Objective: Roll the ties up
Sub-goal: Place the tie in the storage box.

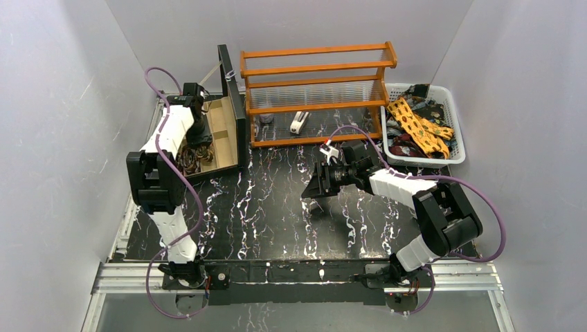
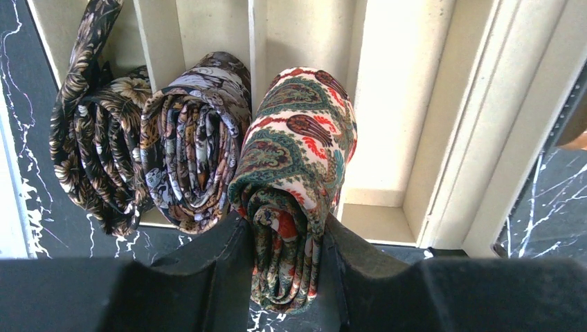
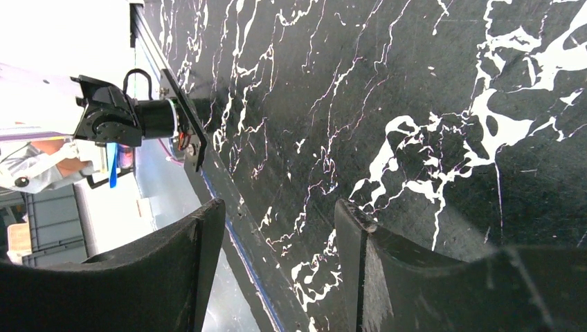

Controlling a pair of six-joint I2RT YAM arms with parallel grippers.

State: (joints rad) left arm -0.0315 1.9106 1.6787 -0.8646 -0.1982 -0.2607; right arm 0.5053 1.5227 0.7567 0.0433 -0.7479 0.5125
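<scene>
The left claw grips a rolled cream paisley necktie with red and green motifs at the open end of a compartment in the cream-lined divided box. Just beside it sits a rolled grey-brown patterned necktie. The right claw stands wide and empty above the black marbled tabletop.

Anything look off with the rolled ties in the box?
Yes: the dark floral tie at the left of the box is loosely coiled, with a tail end trailing loose up its compartment. The grey-brown tie beside it is compact, as is the paisley tie that the left gripper is shut on.
</scene>
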